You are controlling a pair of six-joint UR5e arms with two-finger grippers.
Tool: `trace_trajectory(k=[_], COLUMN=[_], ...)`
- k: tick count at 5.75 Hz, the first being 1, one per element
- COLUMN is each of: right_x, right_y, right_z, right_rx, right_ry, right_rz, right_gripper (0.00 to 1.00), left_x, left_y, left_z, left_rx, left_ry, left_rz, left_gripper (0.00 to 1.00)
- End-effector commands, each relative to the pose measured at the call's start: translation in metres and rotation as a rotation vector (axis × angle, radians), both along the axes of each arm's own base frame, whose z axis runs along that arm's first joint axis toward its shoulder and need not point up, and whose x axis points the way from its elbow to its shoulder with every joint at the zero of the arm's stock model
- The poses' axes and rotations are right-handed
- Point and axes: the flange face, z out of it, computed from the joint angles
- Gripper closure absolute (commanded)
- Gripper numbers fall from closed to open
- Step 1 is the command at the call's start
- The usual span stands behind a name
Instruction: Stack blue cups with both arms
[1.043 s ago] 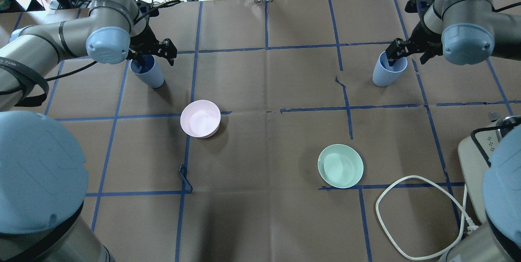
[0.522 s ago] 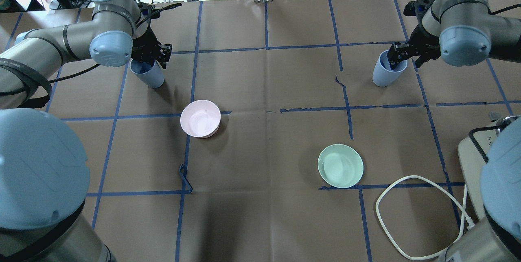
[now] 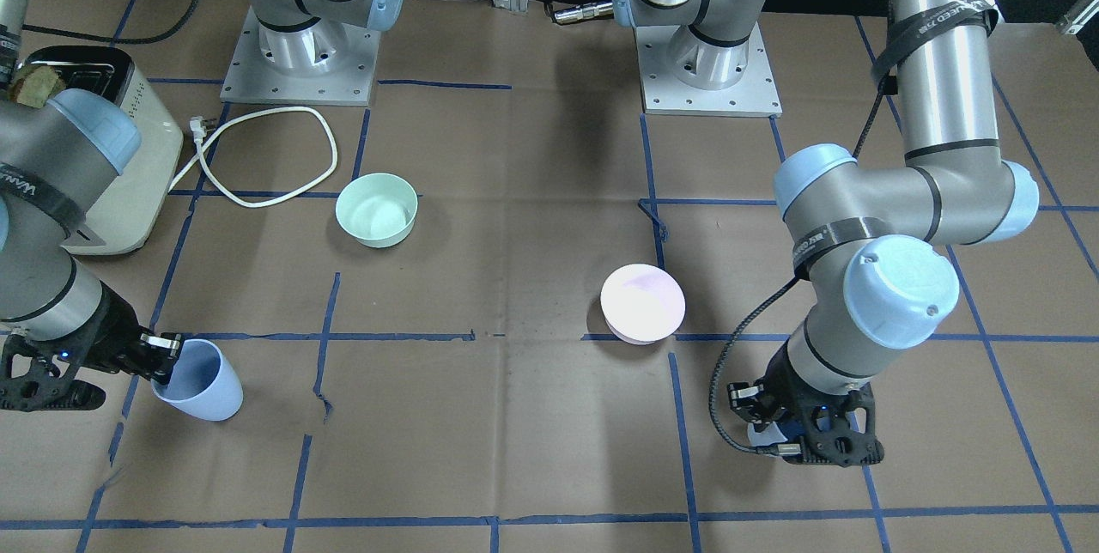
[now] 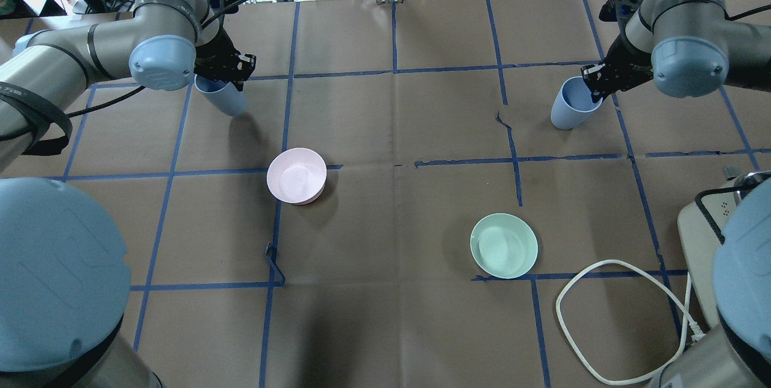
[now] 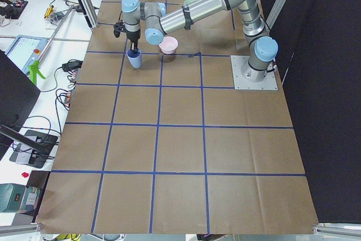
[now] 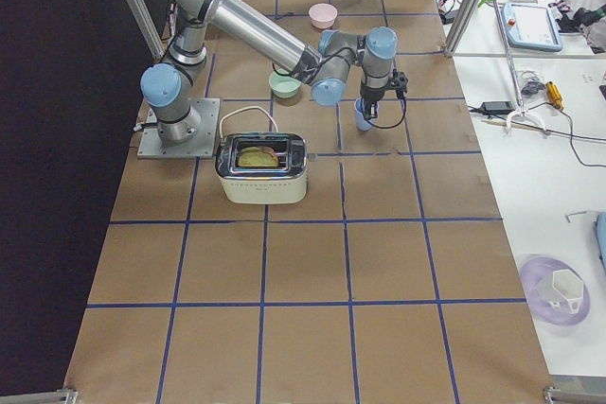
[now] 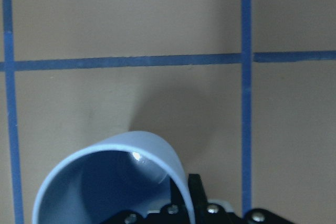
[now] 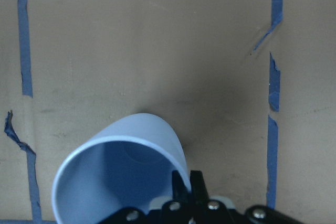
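Brown-papered table (image 4: 385,328): left gripper (image 4: 221,75) has closed onto left blue cup (image 4: 227,102) rim, right gripper (image 4: 595,87) onto right blue cup (image 4: 565,114); I judge both grasps complete, lift next.

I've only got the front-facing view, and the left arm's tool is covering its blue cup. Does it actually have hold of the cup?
Observer: Yes. In the left wrist view the left tool is shut on the left cup, with the wall at the rim pinched between its fingers.
Operator: Anything inside that cup?
Observer: No. That same view looks into its mouth, and it is empty.
Operator: And is the right one empty?
Observer: Yes. The right wrist view looks into the right cup, which the right tool holds at the rim, and there is nothing in it.
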Motion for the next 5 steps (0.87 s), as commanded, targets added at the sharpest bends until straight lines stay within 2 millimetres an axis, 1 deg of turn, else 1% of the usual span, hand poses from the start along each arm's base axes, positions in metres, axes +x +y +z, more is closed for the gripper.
trace_trajectory(k=[1,2,3,4,5], right_x=[0.001,0.003,0.006,0.005,0.007], right_y=[-0.004,0.004,0.010,0.020,0.020], right_z=[0.056,0.125,0.192,0.227,0.227], right_rx=[-0.041,-0.026,0.012,0.095,0.102], right_ry=[0.025,0.019,0.010,0.023,0.014], right_rz=[0.001,0.001,-0.002,-0.061,-0.072], right_gripper=[0.93,0.93,0.93,0.93,0.93], left_x=[-0.112,-0.172,-0.221,-0.255,-0.270], left_y=[0.010,0.021,0.033,0.037,0.032], left_z=[0.020,0.025,0.031,0.006,-0.019], left_rx=[-0.052,-0.067,-0.087,-0.085,-0.107], left_ry=[0.005,0.033,0.057,0.055,0.055], left_rz=[-0.047,0.005,-0.021,-0.110,-0.187], left_gripper=[0.99,0.99,0.99,0.99,0.99])
